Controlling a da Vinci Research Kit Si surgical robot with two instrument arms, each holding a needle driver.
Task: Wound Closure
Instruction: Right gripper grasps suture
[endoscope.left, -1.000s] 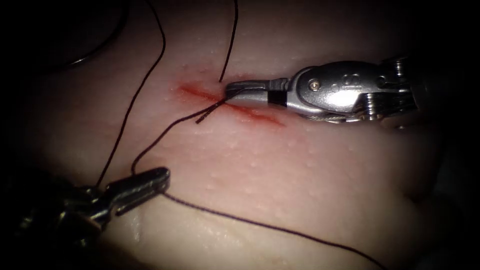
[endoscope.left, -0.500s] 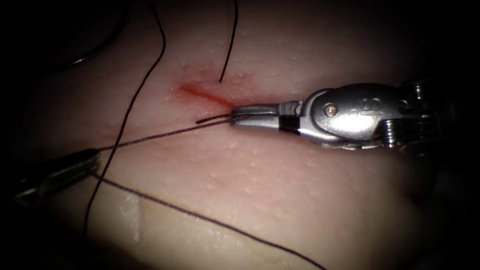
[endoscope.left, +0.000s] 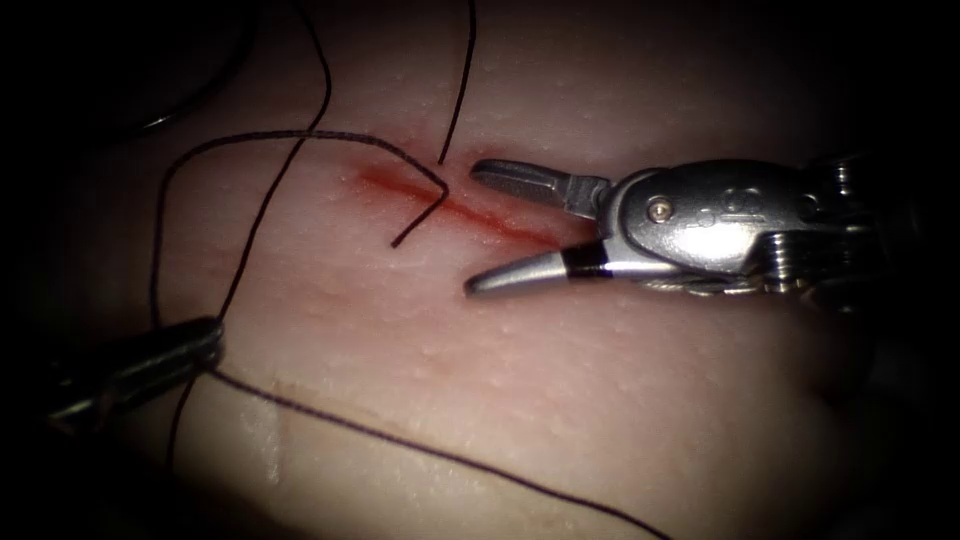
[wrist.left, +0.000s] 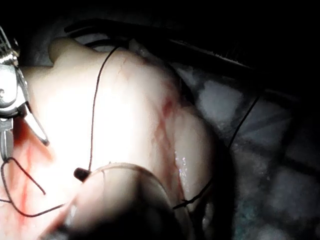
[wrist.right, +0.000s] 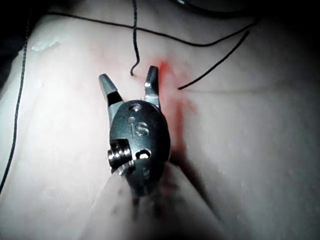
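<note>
- The left arm's dark metal claw (endoscope.left: 150, 355) sits at about eight o'clock in the endoscope view, on the left side of the cut, its jaws together on the dark thin thread (endoscope.left: 300, 135).
- From that claw one strand of thread rises, arcs over toward twelve o'clock and comes down onto the cut, ending in a short free tail (endoscope.left: 415, 225); another strand runs off across the tissue toward five o'clock.
- The pale, pimpled piece of skin-on chicken (endoscope.left: 560, 380) carries a thin red cut (endoscope.left: 470, 212) near the centre, slanting from ten o'clock toward four o'clock, with red fluid smeared along it.
- A second thread end (endoscope.left: 455, 100) hangs down from twelve o'clock and stops just above the cut.
- The right arm's shiny silver claw (endoscope.left: 478, 230) comes in from three o'clock with its jaws wide apart, one on each side of the cut, holding nothing; the right wrist view (wrist.right: 129, 80) shows the same spread.
- I cannot make out the needle.
</note>
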